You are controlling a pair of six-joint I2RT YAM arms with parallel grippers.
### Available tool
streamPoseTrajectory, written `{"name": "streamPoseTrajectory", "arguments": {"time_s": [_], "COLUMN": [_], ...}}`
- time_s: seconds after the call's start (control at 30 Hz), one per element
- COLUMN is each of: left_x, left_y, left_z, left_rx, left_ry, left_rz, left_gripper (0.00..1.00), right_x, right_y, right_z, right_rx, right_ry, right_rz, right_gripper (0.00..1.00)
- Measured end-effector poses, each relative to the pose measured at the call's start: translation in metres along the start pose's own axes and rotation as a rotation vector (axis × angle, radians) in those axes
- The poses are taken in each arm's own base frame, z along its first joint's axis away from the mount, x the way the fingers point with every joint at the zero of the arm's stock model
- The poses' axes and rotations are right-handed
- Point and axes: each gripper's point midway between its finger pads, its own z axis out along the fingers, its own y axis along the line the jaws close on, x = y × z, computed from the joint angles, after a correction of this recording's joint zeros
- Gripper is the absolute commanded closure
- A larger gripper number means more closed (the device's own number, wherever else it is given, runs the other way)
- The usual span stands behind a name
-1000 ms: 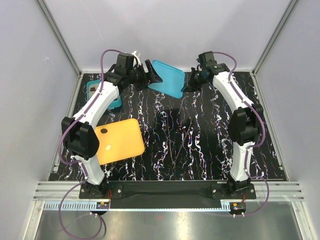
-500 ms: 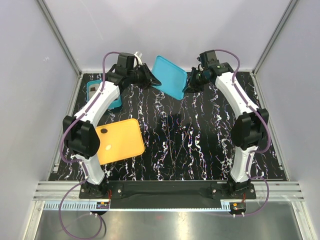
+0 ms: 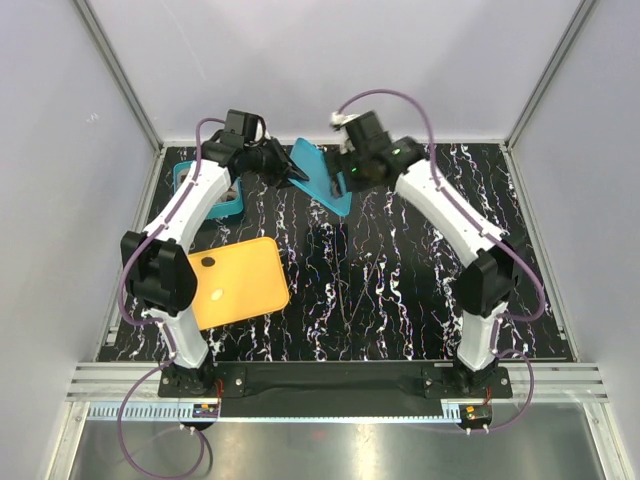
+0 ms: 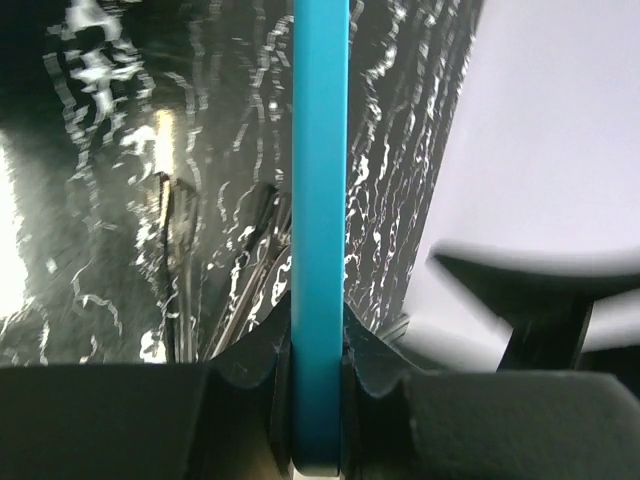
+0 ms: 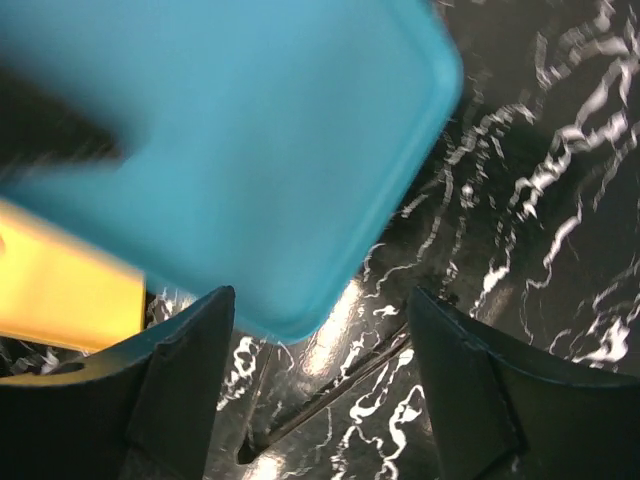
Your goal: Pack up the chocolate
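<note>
Top external view: the left fingers (image 4: 245,380) are clamped on the flat teal lid (image 3: 320,185), which hangs tilted above the far edge of the black marbled tabletop (image 3: 400,290), about midway along it. The left wrist view shows the lid edge-on, pinched between the two dark fingers, one pressing each face. The right fingers (image 5: 185,380) stand wide open just beside the lid; in the right wrist view a blurred corner of the lid lies between them, and neither finger touches it.

The chocolate sits on the orange tray (image 3: 255,285), which lies flat near the left edge of the tabletop, to the right of the left arm's elbow. A dark brown piece (image 3: 208,262) lies near the tray's far left corner, and a cream-white piece (image 3: 218,295) is a little nearer to the near edge. The teal square box (image 3: 183,180) is in the far left corner of the tabletop, partly hidden under the left arm, so its contents cannot be made out.
</note>
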Motion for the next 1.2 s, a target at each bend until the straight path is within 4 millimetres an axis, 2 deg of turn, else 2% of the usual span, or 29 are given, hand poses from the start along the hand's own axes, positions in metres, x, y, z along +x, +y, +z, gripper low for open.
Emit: {"name": "streamPoseTrajectory", "arguments": {"time_s": [0.1,0.17,0.23,0.33,0.43,0.63,0.97,1.0,1.1,1.13,1.17,1.2], "left_x": [-0.008,-0.013,-0.016,-0.017,-0.011,-0.001,0.007,0.007,0.008,0.007,0.006,0.004], "left_y": [0.009,0.013,0.013,0.005,-0.001,-0.002,0.006,0.006,0.007,0.005,0.002,-0.001], "left_z": [-0.009,-0.017,-0.026,-0.037,-0.045,-0.05,-0.051,-0.051,-0.053,-0.054,-0.056,-0.058], "left_rx": [-0.031,-0.044,-0.046,-0.021,0.004,0.018,-0.019,-0.021,-0.034,-0.035,-0.03,-0.023], "left_ry": [-0.013,-0.028,-0.046,-0.067,-0.07,-0.052,-0.026,-0.024,-0.024,-0.028,-0.032,-0.041], "left_rz": [-0.052,-0.081,-0.106,-0.128,-0.154,-0.201,-0.227,-0.228,-0.234,-0.233,-0.231,-0.223], "left_gripper": [1.0,1.0,1.0,1.0,1.0,1.0,1.0,1.0,1.0,0.99,0.96,0.86], "right_x": [0.015,0.022,0.026,0.025,0.023,0.02,0.021,0.021,0.023,0.024,0.024,0.025], "right_y": [0.053,0.08,0.095,0.091,0.082,0.07,0.065,0.064,0.065,0.067,0.069,0.073], "right_z": [-0.01,-0.018,-0.027,-0.035,-0.035,-0.019,0.004,0.006,0.011,0.013,0.014,0.014], "right_rx": [-0.034,-0.066,-0.084,-0.063,-0.021,0.058,0.113,0.117,0.118,0.115,0.114,0.103], "right_ry": [-0.041,-0.074,-0.112,-0.169,-0.203,-0.227,-0.236,-0.239,-0.246,-0.249,-0.254,-0.257], "right_rz": [-0.22,-0.323,-0.402,-0.466,-0.501,-0.572,-0.622,-0.623,-0.63,-0.631,-0.639,-0.659], "right_gripper": [0.2,0.2,0.22,0.24,0.25,0.3,0.38,0.41,0.62,0.76,0.81,0.85]}}
